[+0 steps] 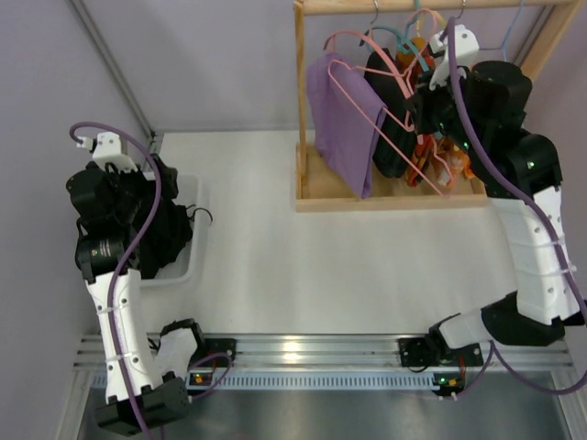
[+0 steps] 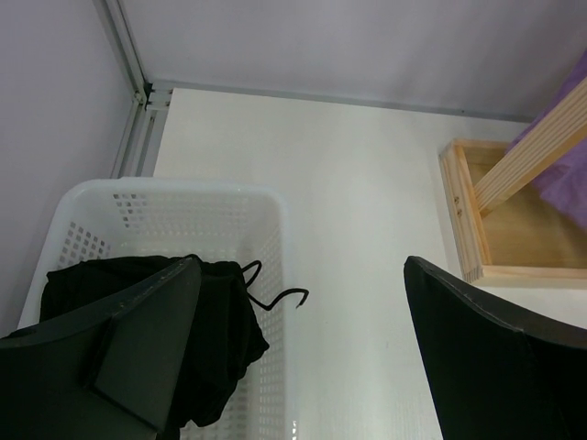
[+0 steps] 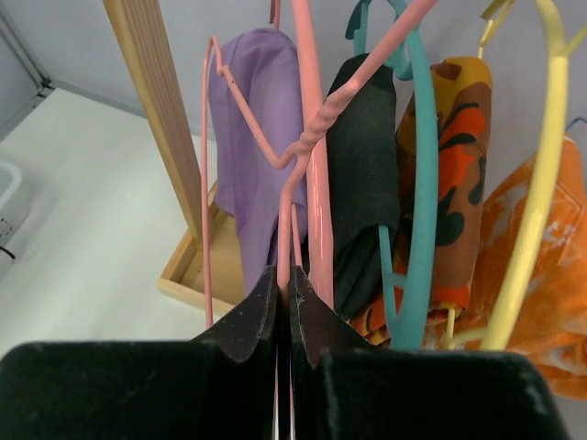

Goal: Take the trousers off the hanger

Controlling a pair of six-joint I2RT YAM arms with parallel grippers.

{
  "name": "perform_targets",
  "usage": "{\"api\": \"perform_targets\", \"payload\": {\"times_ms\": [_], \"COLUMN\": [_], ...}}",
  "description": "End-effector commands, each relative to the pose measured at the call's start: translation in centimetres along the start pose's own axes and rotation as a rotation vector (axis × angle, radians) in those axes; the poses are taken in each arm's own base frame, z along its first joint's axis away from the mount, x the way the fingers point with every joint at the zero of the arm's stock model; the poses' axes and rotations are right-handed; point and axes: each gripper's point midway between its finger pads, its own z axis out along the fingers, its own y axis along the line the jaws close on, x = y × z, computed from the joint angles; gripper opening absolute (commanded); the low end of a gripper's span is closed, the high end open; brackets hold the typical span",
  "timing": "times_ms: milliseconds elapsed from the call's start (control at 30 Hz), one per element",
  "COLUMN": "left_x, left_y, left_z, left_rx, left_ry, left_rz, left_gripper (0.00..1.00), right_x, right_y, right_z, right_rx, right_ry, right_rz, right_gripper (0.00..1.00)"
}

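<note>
Purple trousers [image 1: 341, 124] hang folded over a thick pink hanger [image 1: 367, 92] on the wooden rack [image 1: 300, 101]. My right gripper [image 1: 420, 105] is at the rack. In the right wrist view the gripper [image 3: 283, 280] is shut on another pink hanger's [image 3: 312, 137] twisted wire neck, with the purple trousers [image 3: 248, 137] just left of it. My left gripper [image 1: 153, 174] is open and empty over the white basket [image 1: 188, 261]. In the left wrist view that gripper [image 2: 303, 275] has its jaws wide apart above the basket's right rim [image 2: 165, 197].
The basket holds a black garment [image 2: 220, 339] with a black drawstring. On the rack a black garment [image 3: 362, 165] hangs on a teal hanger [image 3: 422, 183], beside orange patterned clothes [image 3: 459, 183] and a yellow hanger [image 3: 532, 211]. The rack's wooden base tray [image 1: 385, 197] stands on the table.
</note>
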Motion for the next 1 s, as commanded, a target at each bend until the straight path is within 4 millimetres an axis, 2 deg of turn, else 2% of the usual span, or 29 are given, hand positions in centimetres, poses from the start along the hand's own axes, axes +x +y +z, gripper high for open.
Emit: {"api": "perform_targets", "payload": {"times_ms": [0, 67, 133, 167, 233, 300, 367, 400, 467, 533, 767, 867, 967], "left_x": [-1.1, -1.1, -1.1, -1.1, -1.0, -1.1, -0.8, -0.8, -0.4, 0.0, 0.4, 0.3, 0.5], "left_y": [-0.3, -0.4, -0.6, -0.6, -0.7, -0.7, -0.6, -0.7, -0.7, -0.6, -0.6, -0.6, -0.5], "left_z": [-0.6, -0.6, -0.6, -0.7, -0.9, -1.3, -1.4, -1.7, -1.7, -1.8, -1.9, -2.1, -2.2], "left_rx": [-0.005, -0.004, 0.004, 0.004, 0.004, 0.001, -0.005, -0.006, -0.008, -0.010, -0.015, -0.019, -0.027], "left_ry": [-0.038, -0.040, -0.039, -0.042, -0.044, -0.054, -0.052, -0.058, -0.054, -0.050, -0.046, -0.052, -0.053], "left_rz": [-0.026, -0.038, -0.054, -0.056, -0.062, -0.060, -0.062, -0.058, -0.060, -0.060, -0.070, -0.073, -0.073], "left_gripper": [0.99, 0.99, 0.99, 0.99, 0.99, 0.99, 0.99, 0.99, 0.99, 0.99, 0.99, 0.99, 0.99], "right_x": [-4.2, -5.1, -5.5, -5.6, -6.2, -6.3, -7.0, -6.8, -7.2, -7.7, -9.6, -9.5, -8.2], "right_y": [0.2, 0.3, 2.2, 2.2, 3.9, 3.7, 3.1, 3.2, 2.9, 4.2, 6.2, 6.5, 7.4], "right_z": [0.1, 1.4, 2.9, 3.5, 5.1, 7.1, 7.6, 8.9, 9.4, 10.2, 12.0, 12.8, 15.0], "right_rx": [-0.004, 0.034, 0.012, 0.033, 0.034, 0.110, 0.170, 0.185, 0.217, 0.171, 0.114, 0.110, 0.101], "right_ry": [-0.123, -0.157, -0.175, -0.180, -0.206, -0.205, -0.219, -0.214, -0.226, -0.258, -0.365, -0.367, -0.343], "right_rz": [-0.020, -0.056, -0.087, -0.123, -0.164, -0.169, -0.169, -0.172, -0.175, -0.169, -0.184, -0.190, -0.218], "right_gripper": [0.00, 0.00, 0.00, 0.00, 0.00, 0.00, 0.00, 0.00, 0.00, 0.00, 0.00, 0.00, 0.00]}}
